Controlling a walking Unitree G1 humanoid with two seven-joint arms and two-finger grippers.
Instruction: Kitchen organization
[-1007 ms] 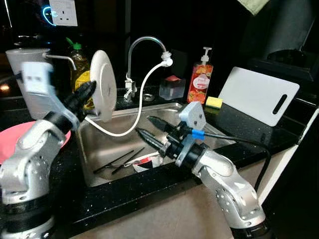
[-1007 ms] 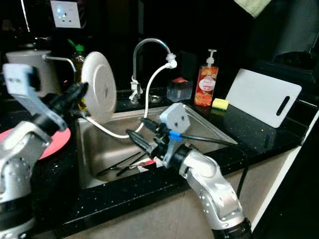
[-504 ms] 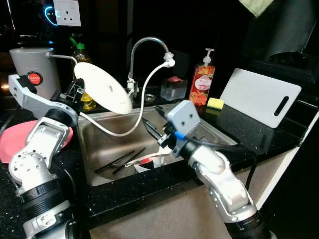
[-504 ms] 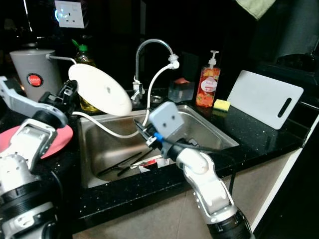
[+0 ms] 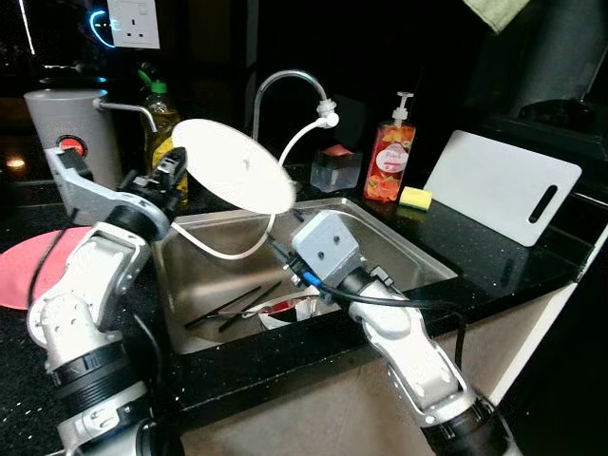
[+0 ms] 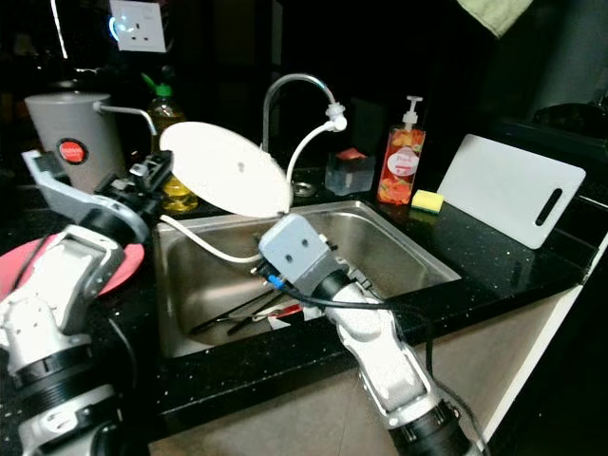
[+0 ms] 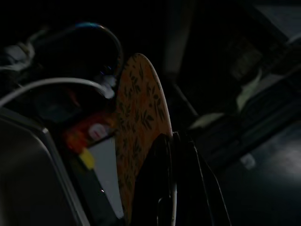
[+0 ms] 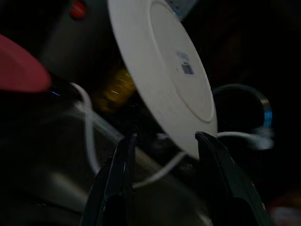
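Midway: plate (image 5: 231, 166) clamped in left gripper (image 5: 173, 169); right gripper (image 8: 162, 183) spread, empty, just beneath; chopsticks (image 5: 231, 308) remaining below.

The left arm rises bent at the elbow from the near-left corner of the sink (image 5: 180, 313), its silver forearm slanting up and back so that the wrist stands above the sink's left rim. The left hand (image 5: 174, 169) is clamped on the edge of a white plate (image 5: 233, 178), one finger on each face, holding it tilted over the basin. The right arm comes up from the near side of the sink and reaches forward over its front rim. The right hand (image 8: 164, 141) points toward the plate, its two fingers (image 8: 120, 174) spread apart and empty, just below the plate's lower edge.
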